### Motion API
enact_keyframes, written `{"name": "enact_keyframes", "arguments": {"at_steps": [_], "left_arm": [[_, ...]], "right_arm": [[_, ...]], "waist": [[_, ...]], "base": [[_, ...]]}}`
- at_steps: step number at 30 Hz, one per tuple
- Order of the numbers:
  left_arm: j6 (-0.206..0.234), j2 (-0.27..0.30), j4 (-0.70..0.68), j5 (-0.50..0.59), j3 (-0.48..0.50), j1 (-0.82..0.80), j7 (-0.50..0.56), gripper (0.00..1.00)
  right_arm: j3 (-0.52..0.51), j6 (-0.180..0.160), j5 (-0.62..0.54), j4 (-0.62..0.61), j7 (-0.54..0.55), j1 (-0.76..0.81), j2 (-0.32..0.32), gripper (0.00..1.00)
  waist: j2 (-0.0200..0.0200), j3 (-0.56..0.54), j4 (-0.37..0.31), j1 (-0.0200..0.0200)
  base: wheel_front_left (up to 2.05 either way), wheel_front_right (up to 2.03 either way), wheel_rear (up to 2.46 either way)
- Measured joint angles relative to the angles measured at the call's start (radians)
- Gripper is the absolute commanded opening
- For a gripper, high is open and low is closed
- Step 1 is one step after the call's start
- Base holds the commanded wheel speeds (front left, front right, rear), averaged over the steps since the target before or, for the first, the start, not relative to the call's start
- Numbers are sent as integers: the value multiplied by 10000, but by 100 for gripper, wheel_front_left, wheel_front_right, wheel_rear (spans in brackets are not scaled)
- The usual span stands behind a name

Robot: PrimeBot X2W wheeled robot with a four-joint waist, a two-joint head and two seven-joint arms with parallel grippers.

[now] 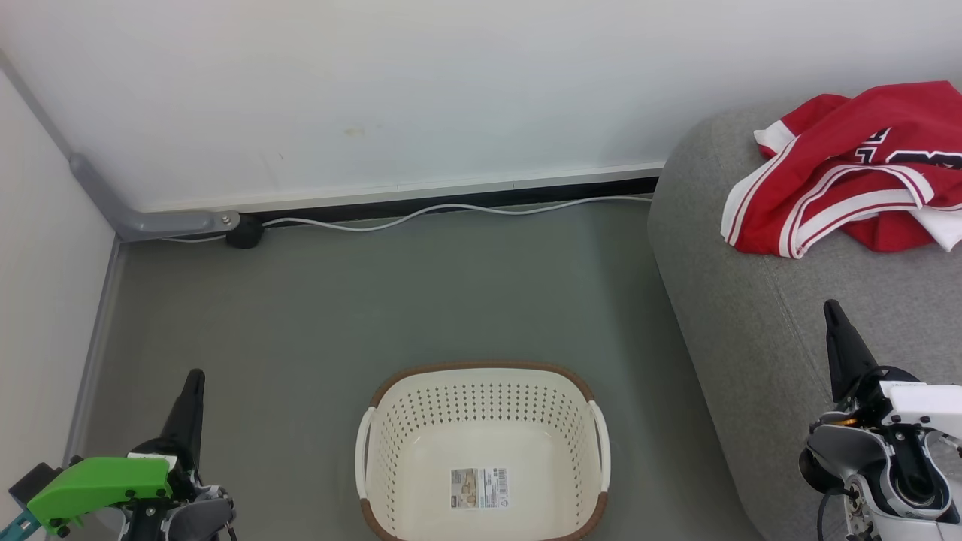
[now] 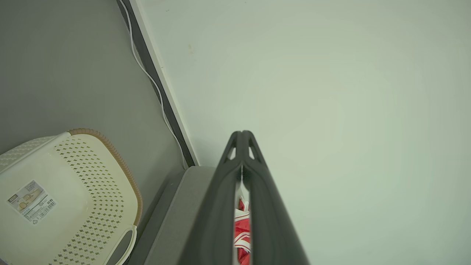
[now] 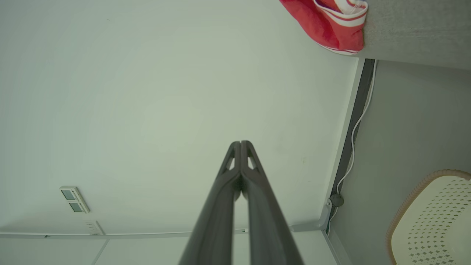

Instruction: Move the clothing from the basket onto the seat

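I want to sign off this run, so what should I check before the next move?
1. Basket empty: ok, just its label inside.
2. Clothing on sofa: ok.
3. Clothing complete: cannot tell, bunched and cut off by the picture's edge.
4. Left gripper shut, empty: ok.
5. Right gripper shut, empty: ok.

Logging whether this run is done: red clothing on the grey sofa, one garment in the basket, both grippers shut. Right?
No: the basket holds no garment; in the head view its bottom is bare but for a paper label. The rest stands: the red clothing lies on the grey sofa, and the left gripper and right gripper are shut.
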Motion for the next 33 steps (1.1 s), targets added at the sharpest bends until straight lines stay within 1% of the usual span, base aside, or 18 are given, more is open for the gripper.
{"name": "enact_keyframes", "arguments": {"at_steps": [33], "left_arm": [[-19,-6,27,0,25,-9,2,0]], "right_arm": [[10,0,48,-12,0,0,2,0]], "waist": [[0,0,1,0]], "base": [[0,0,0]]}}
